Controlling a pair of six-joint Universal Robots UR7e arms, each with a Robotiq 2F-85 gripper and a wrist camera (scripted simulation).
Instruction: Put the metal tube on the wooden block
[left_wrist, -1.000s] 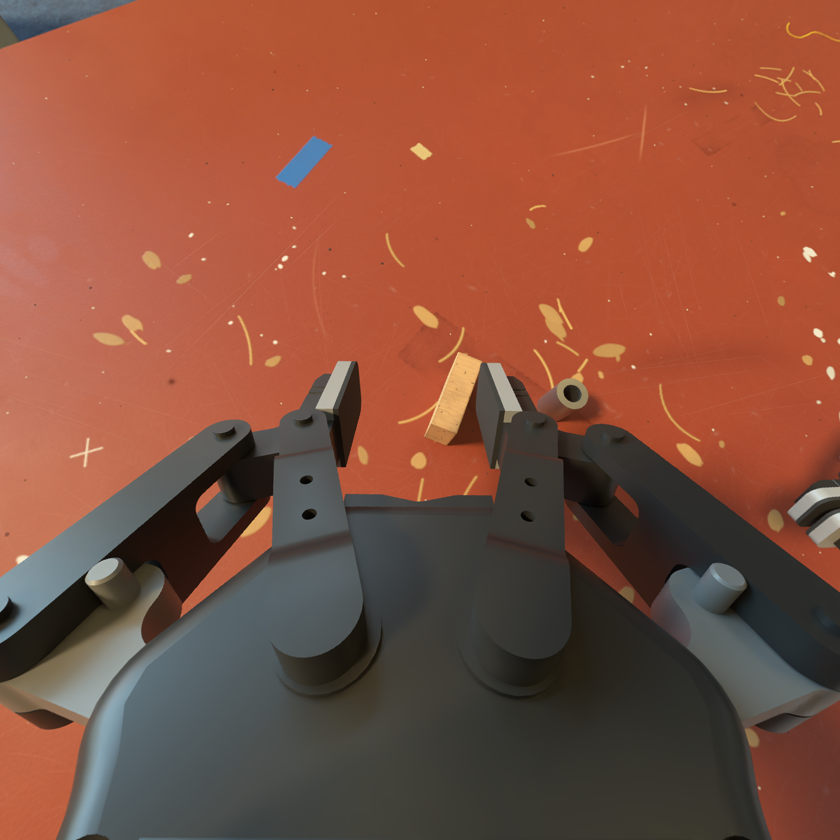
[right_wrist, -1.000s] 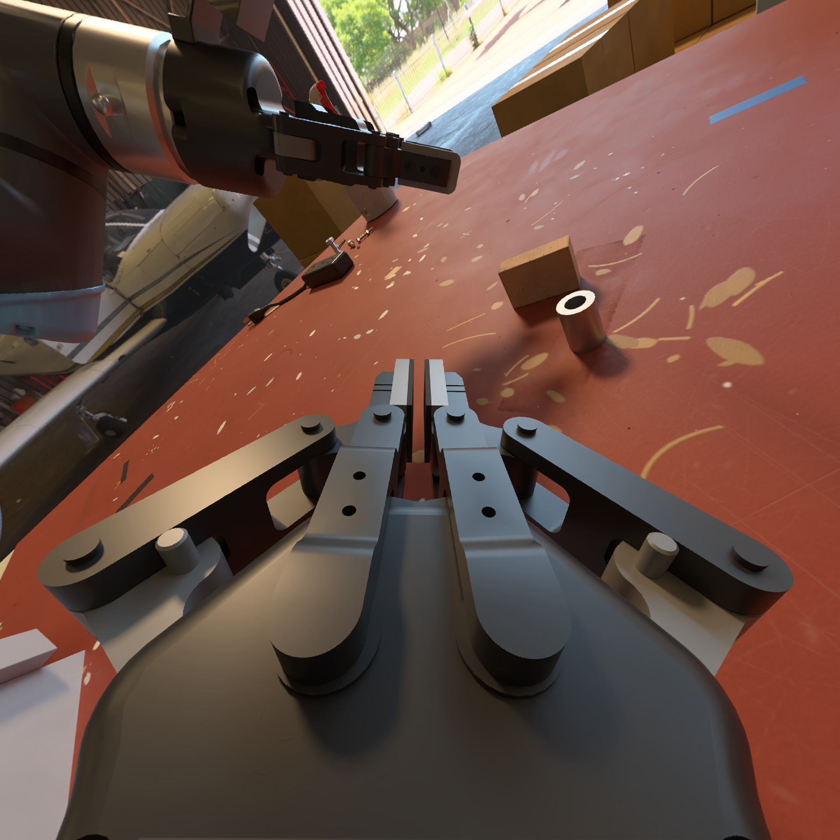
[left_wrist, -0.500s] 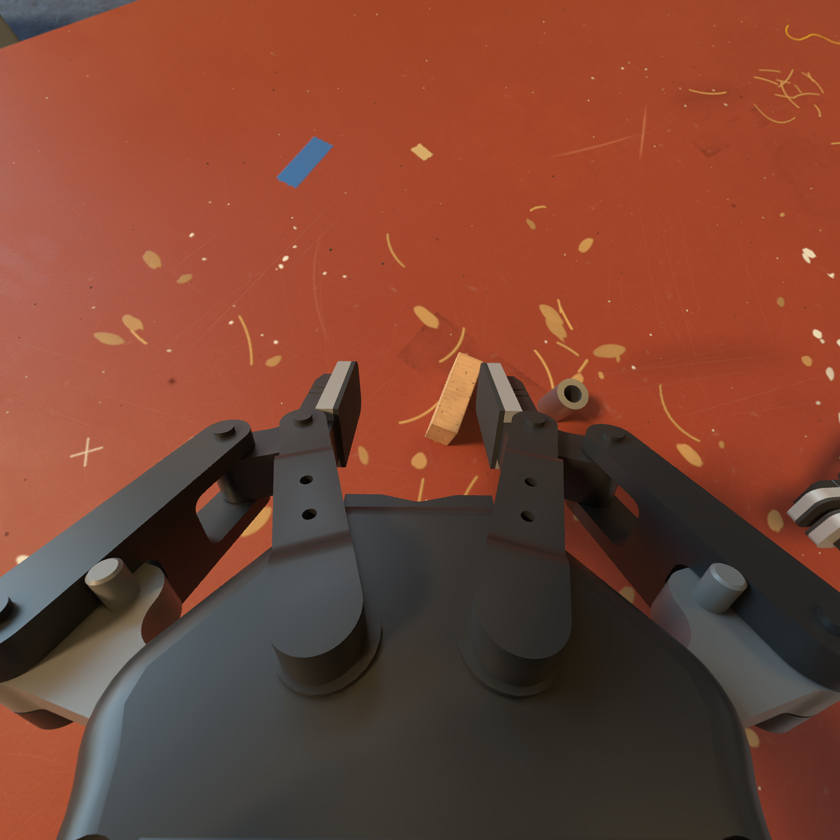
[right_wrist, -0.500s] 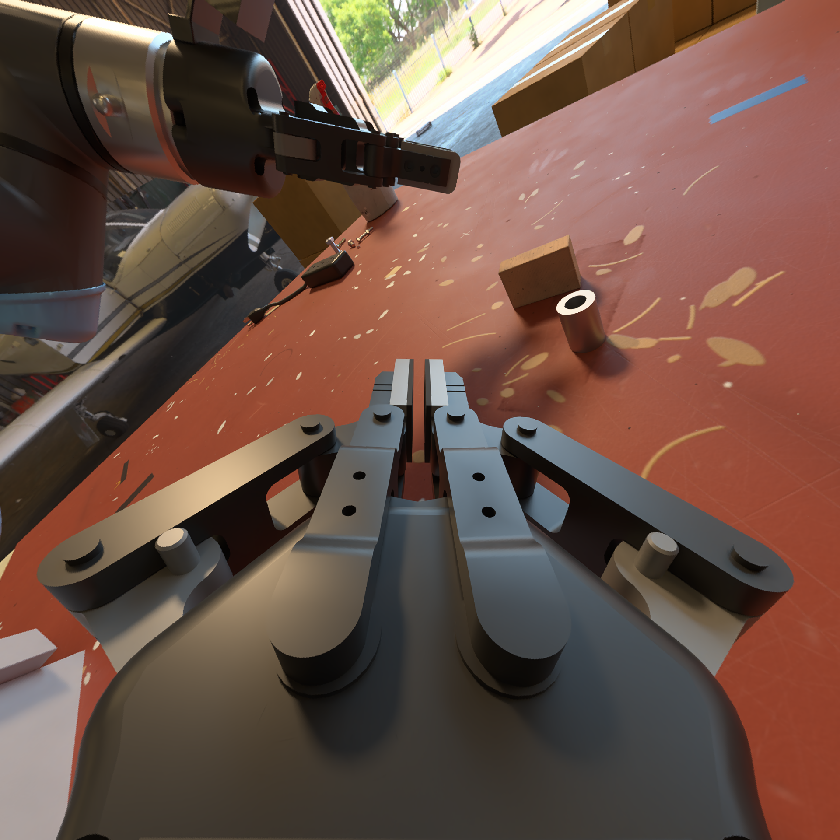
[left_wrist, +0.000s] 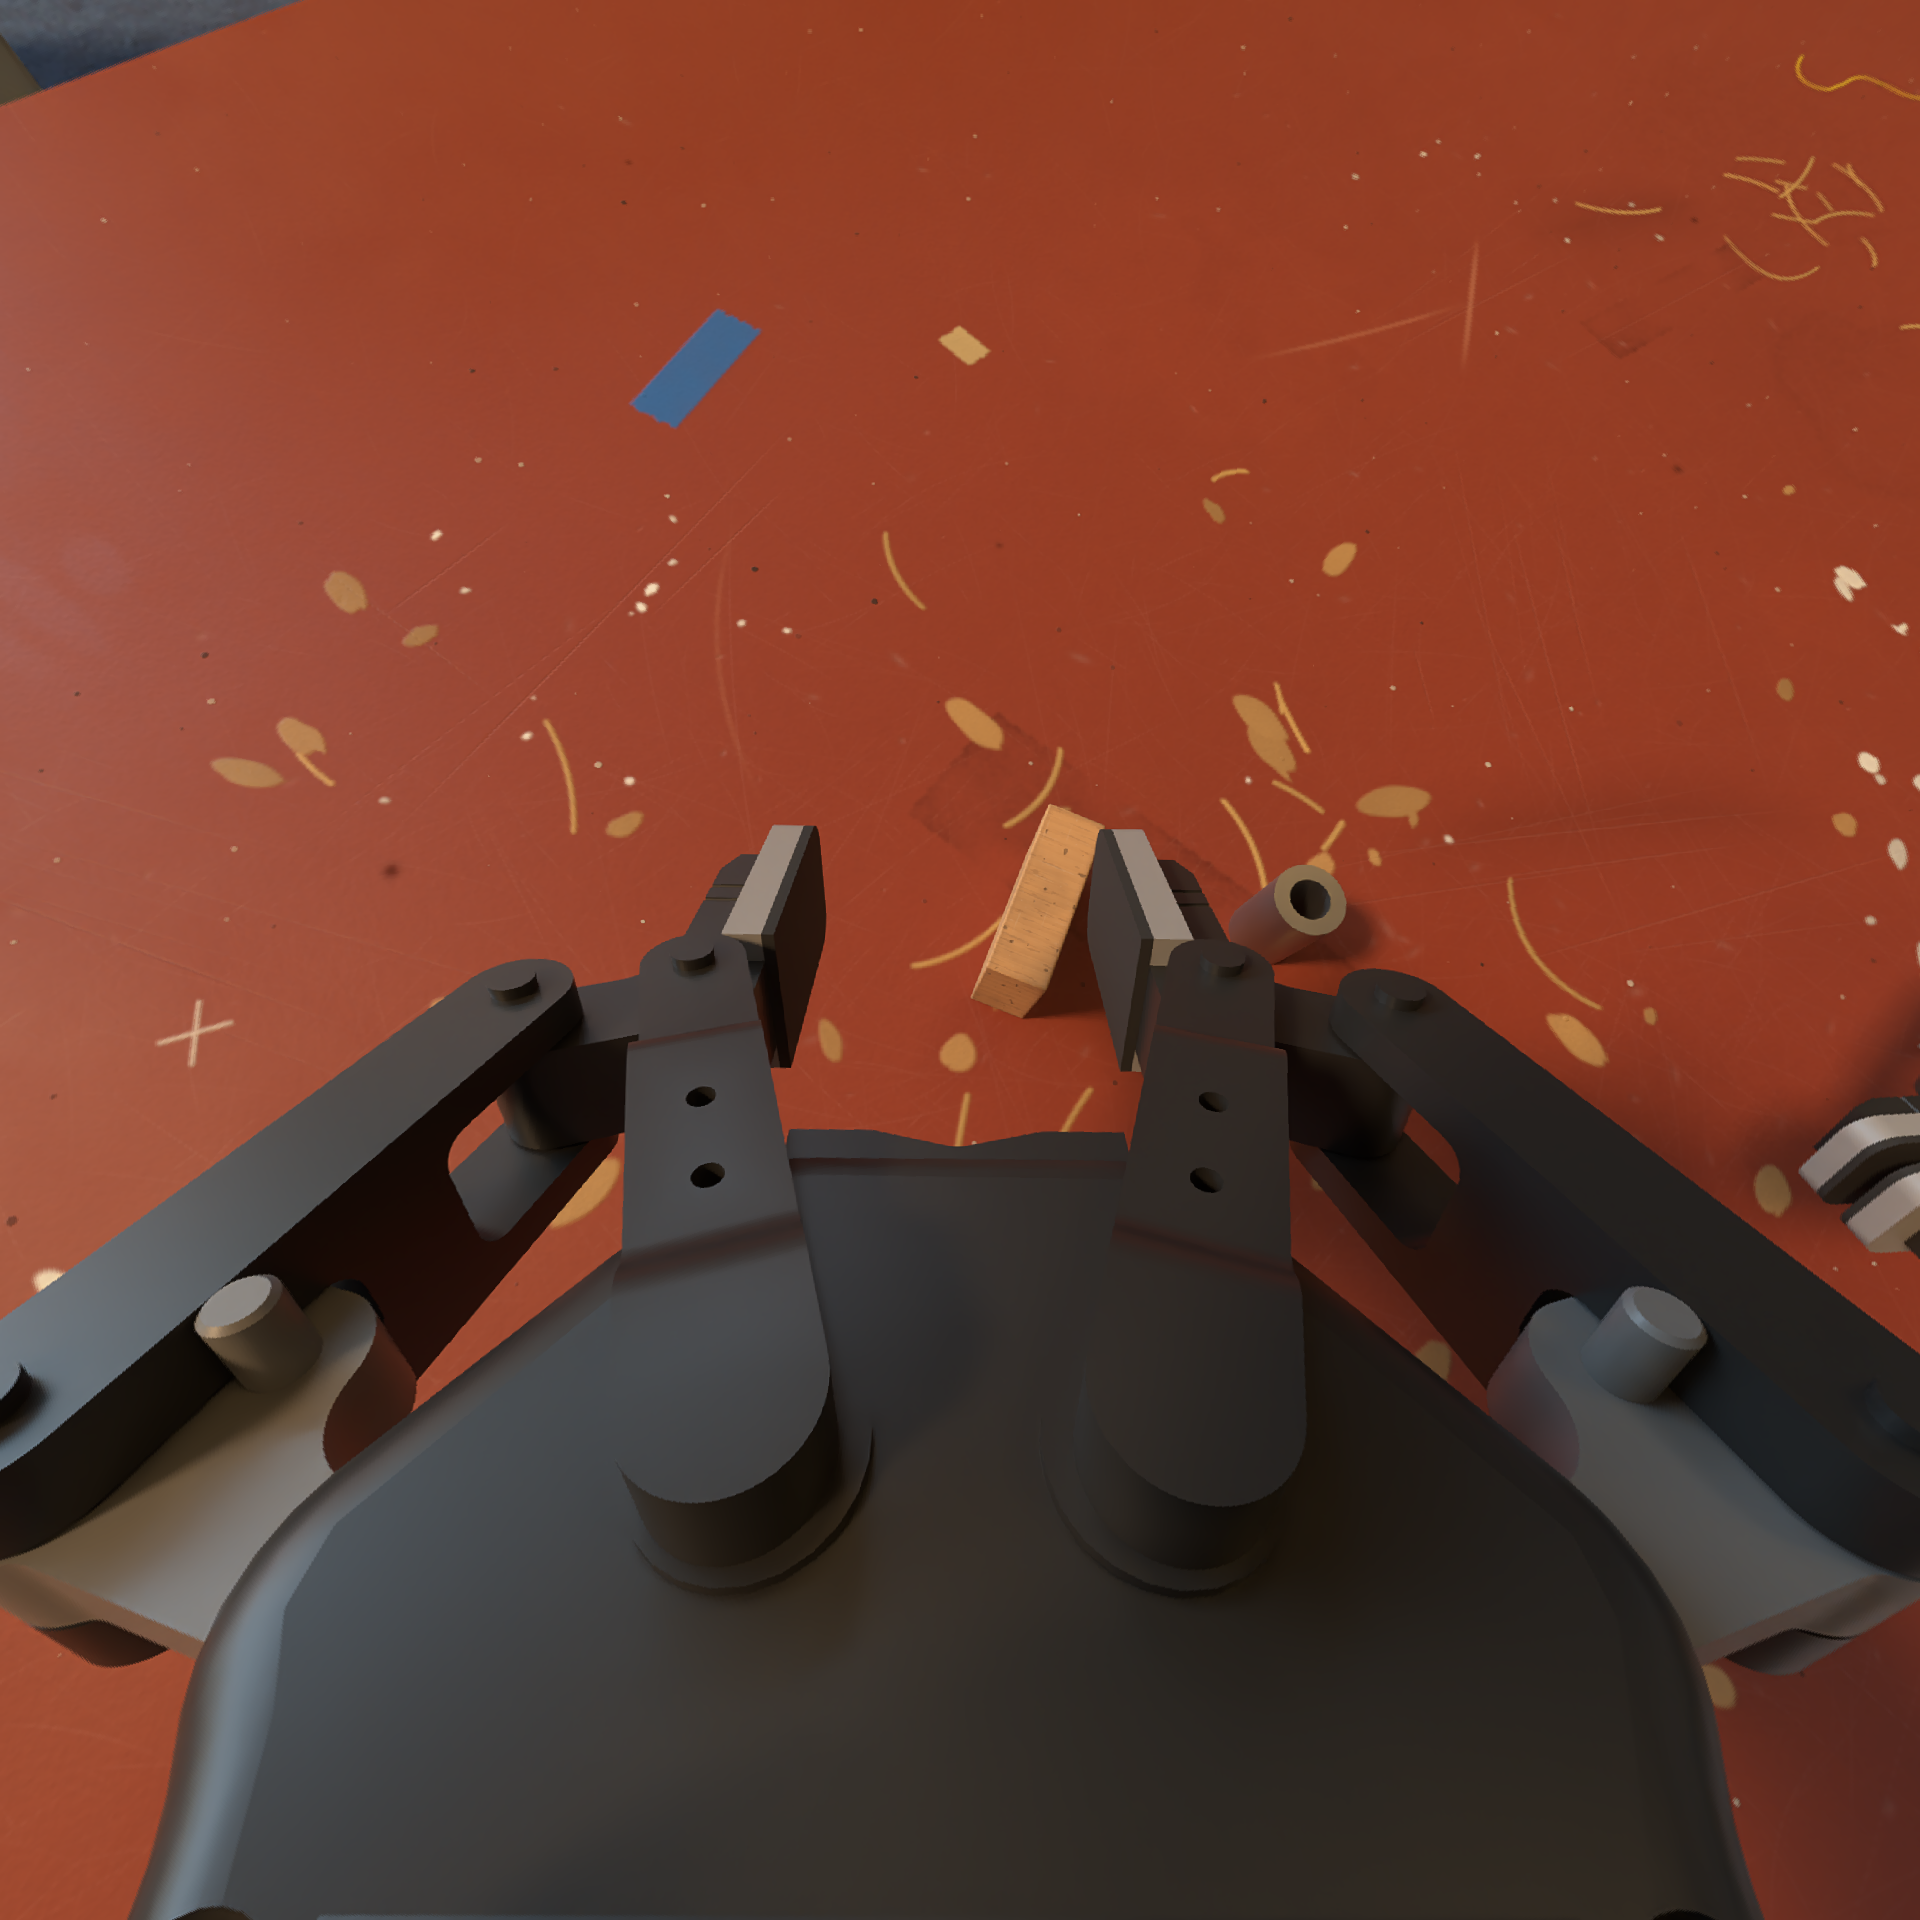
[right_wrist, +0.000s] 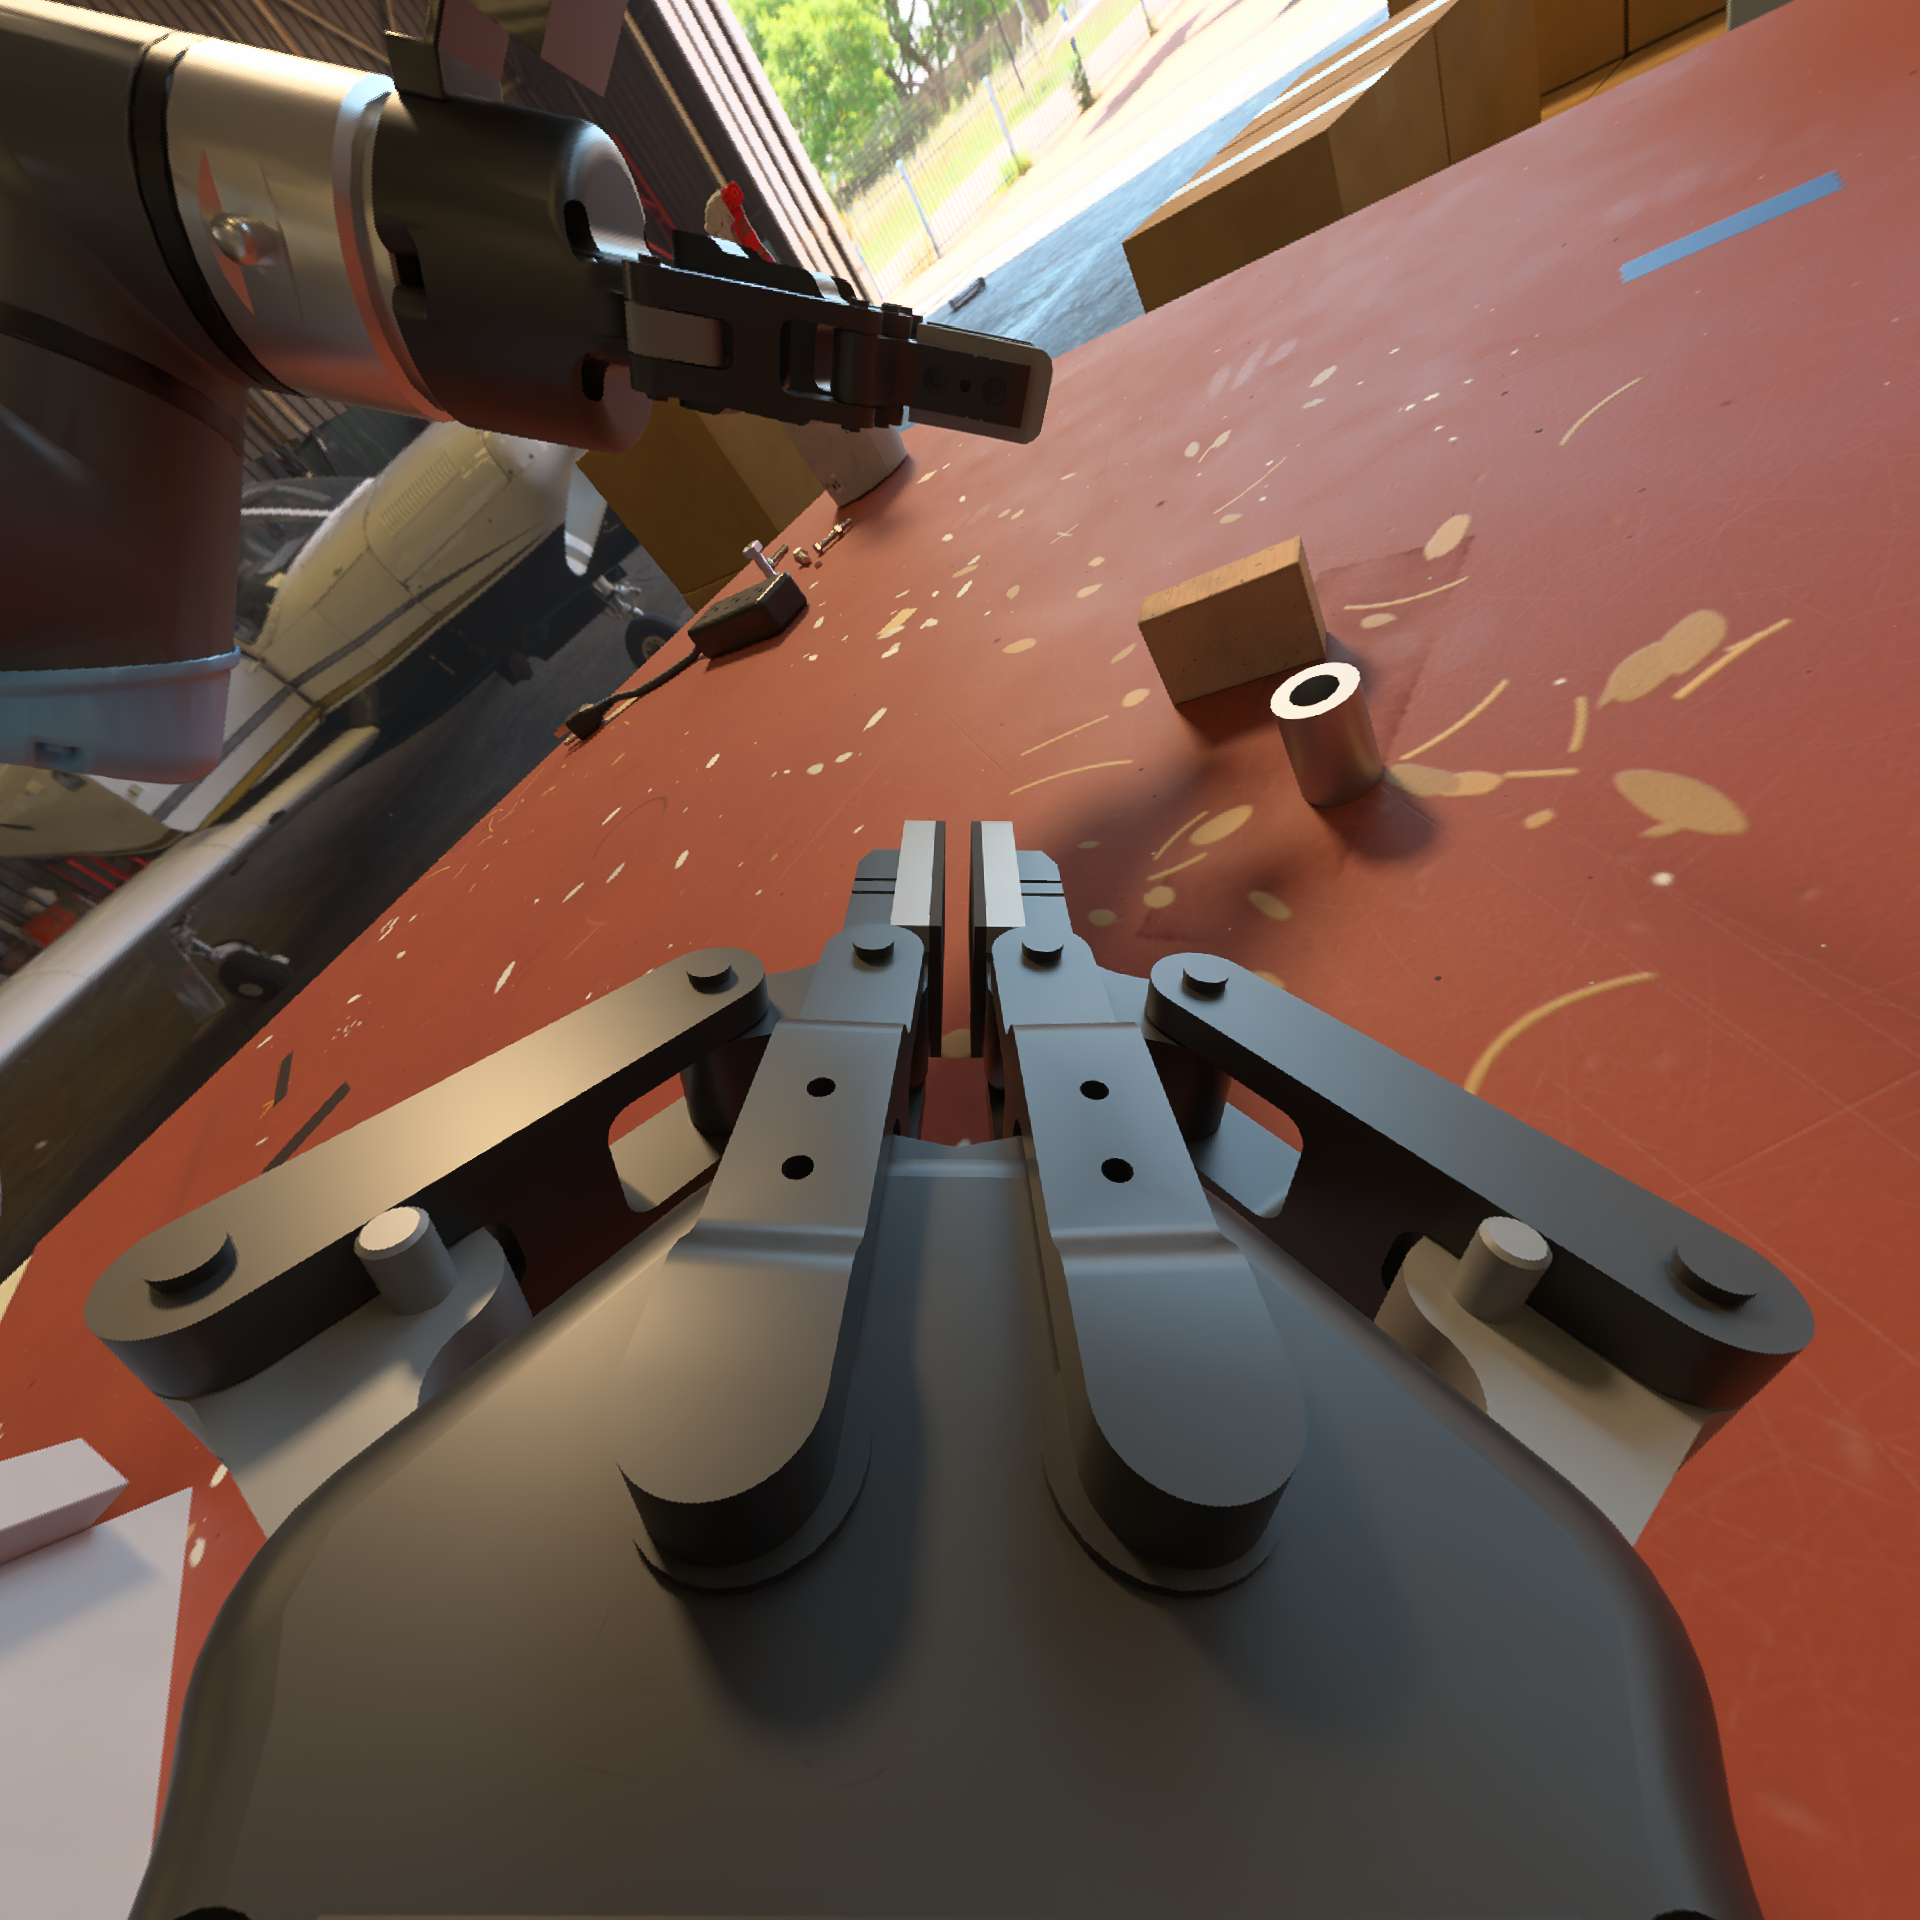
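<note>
At lower centre of the left wrist view, the left gripper (left_wrist: 951, 940) is seen spread wide, nothing held between its pads. Against the frames of a second and half a second ago, no shift of either arm or of any object is noted; the scene is unchanged. This is read as a pause: the approach to the tube has not yet begun, and the task stands at its start.

Just beyond the fingertips, the wooden block (left_wrist: 1039, 912) is seen partly in the gap, close against the inner face of the right-hand finger; contact cannot be settled. The metal tube (left_wrist: 1291, 911) stands upright on the red table (left_wrist: 1039, 468), outside that finger, at centre right of the frame, near the block but apart from it.

In the right wrist view, the right gripper (right_wrist: 958, 873) is seen nearly closed on nothing, a thin slit left between its pads. The tube (right_wrist: 1328, 732) lies at upper right of its fingertips, well apart, with the block (right_wrist: 1231, 620) just behind it. The left gripper (right_wrist: 977, 387) hangs above the table at upper left.

A strip of blue tape (left_wrist: 694, 368) is noted at upper right, far from the work.
</note>
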